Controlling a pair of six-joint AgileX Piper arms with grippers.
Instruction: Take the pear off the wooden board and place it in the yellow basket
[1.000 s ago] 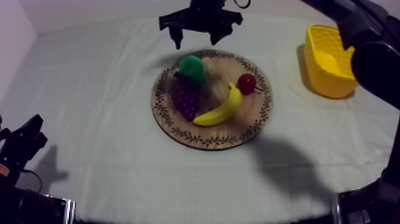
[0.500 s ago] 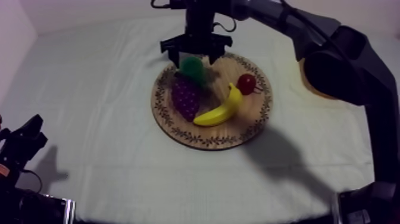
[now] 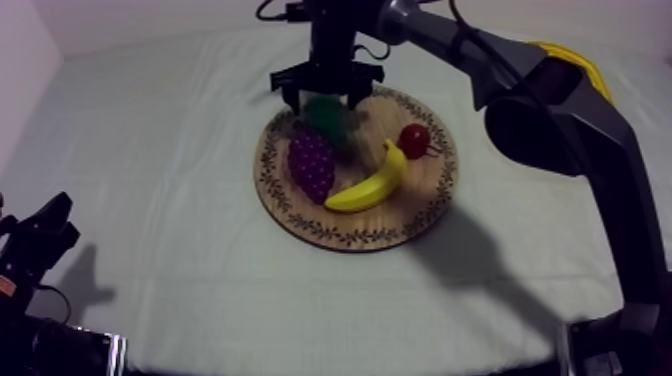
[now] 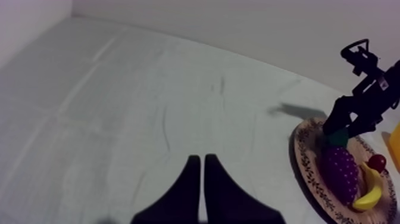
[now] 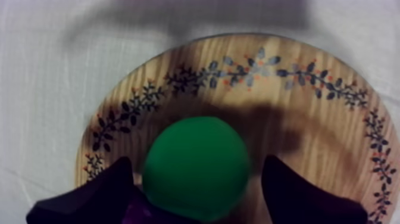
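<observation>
Right gripper (image 3: 322,98) fingers spread, straddling pear (image 5: 196,167) on wooden board (image 3: 400,215) (not yet clamped). Left gripper (image 4: 199,174) closed, empty.

Top view: dim, even light, cool grey-green cast over surface (image 3: 150,180). Broad soft-edged shadow of right arm (image 3: 560,130) on surface just beside wooden board (image 3: 400,225), at its near right. Smaller soft shadow beside left end effector (image 3: 40,235).
Left wrist view: brighter, violet-grey cast; thin dark shadow on surface beside wooden board, near right end effector (image 4: 342,128).
Right wrist view: wide shadow band across surface beyond wooden board, darker patch on wood behind pear (image 5: 195,167); pear matte, evenly lit.
</observation>
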